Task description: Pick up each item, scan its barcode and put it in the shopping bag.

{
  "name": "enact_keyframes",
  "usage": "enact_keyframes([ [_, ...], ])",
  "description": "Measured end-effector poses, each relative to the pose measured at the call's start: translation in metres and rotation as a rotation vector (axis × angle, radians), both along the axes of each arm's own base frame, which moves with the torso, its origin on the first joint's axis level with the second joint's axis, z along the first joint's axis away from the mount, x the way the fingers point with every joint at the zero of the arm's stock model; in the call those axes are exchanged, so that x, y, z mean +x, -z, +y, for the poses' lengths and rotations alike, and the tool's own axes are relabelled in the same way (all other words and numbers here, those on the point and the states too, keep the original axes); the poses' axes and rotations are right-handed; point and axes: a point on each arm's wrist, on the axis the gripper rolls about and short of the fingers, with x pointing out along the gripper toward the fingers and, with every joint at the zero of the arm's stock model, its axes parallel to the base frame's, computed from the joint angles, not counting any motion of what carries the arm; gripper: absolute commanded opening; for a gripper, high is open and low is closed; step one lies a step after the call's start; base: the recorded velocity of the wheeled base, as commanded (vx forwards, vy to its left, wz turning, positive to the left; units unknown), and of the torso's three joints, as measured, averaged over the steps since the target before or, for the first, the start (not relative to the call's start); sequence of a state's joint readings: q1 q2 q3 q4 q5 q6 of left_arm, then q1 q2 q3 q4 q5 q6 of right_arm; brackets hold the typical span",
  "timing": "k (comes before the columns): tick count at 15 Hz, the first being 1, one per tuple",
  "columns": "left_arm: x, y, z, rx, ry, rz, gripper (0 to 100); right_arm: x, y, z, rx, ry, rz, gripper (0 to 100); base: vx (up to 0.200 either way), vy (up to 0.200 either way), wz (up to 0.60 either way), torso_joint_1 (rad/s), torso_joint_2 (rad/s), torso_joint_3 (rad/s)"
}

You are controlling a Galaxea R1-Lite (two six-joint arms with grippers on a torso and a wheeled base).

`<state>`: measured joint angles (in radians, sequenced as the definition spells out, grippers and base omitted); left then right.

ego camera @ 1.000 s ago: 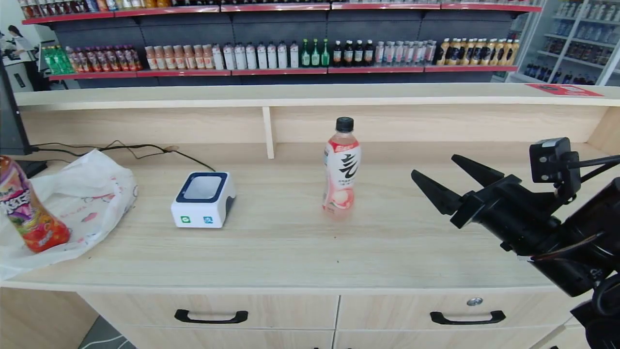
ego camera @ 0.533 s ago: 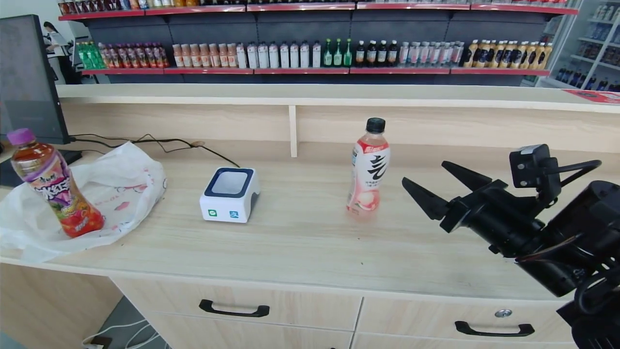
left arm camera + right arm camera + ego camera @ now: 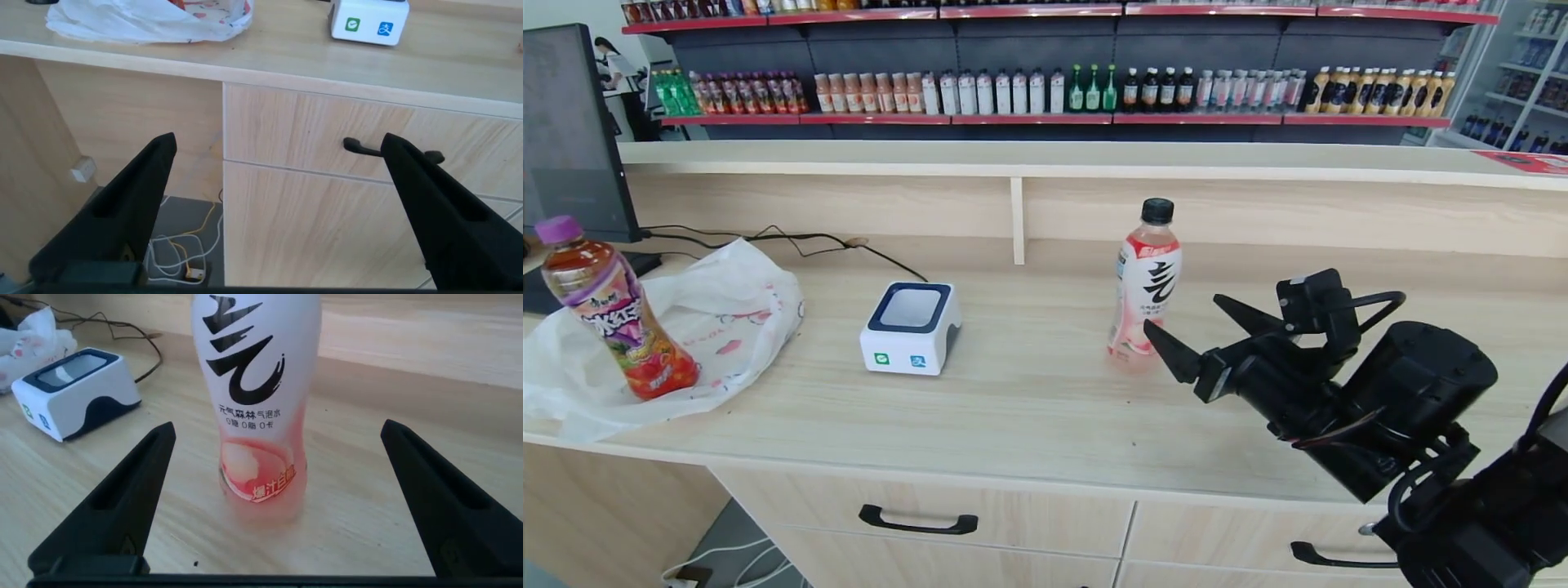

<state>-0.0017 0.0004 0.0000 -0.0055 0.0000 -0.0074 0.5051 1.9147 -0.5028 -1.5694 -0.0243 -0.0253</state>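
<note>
the tea bottle [image 3: 613,318] stands on the shopping bag [image 3: 735,302] at the left edge of the bench [image 3: 1013,408], likely done. the pink bottle [image 3: 1145,286] stands mid-bench, not yet picked up; the right gripper [image 3: 1183,314], jaws wide and empty, is just beside it. the left gripper [image 3: 278,143], jaws wide, holds nothing.

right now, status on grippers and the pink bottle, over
Right gripper open, aimed at pink bottle, not gripped. Bottle upright on counter. Left gripper open, low by drawers. Nothing between right gripper and bottle; scanner well aside.
</note>
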Motion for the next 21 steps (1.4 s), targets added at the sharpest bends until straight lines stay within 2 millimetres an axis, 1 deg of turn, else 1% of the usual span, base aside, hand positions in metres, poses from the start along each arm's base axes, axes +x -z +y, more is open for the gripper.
enact_keyframes([
  [2,0.0,0.0,0.0,0.002,0.0,0.0,100,0.003,0.002,0.007,0.016,0.011,0.007,100,0.0,0.0,0.0,0.0,0.0,0.0],
  [7,0.0,0.0,0.0,0.004,0.0,0.0,100,0.022,0.002,0.029,0.087,0.066,-0.008,100,0.0,0.0,0.0,0.0,0.0,0.0],
  [13,0.0,0.0,0.0,0.005,0.0,-0.002,100,0.037,0.009,0.042,0.098,0.066,-0.013,100,0.0,0.0,0.0,0.0,0.0,0.0],
  [17,0.0,0.0,0.0,0.005,0.0,-0.002,100,0.052,0.007,0.053,0.135,0.114,-0.046,100,0.0,0.0,0.0,0.0,0.0,0.0],
  [21,0.0,0.0,0.0,0.006,0.001,-0.002,100,0.058,0.016,0.06,0.129,0.107,-0.039,100,0.0,0.0,0.0,0.0,0.0,0.0],
])
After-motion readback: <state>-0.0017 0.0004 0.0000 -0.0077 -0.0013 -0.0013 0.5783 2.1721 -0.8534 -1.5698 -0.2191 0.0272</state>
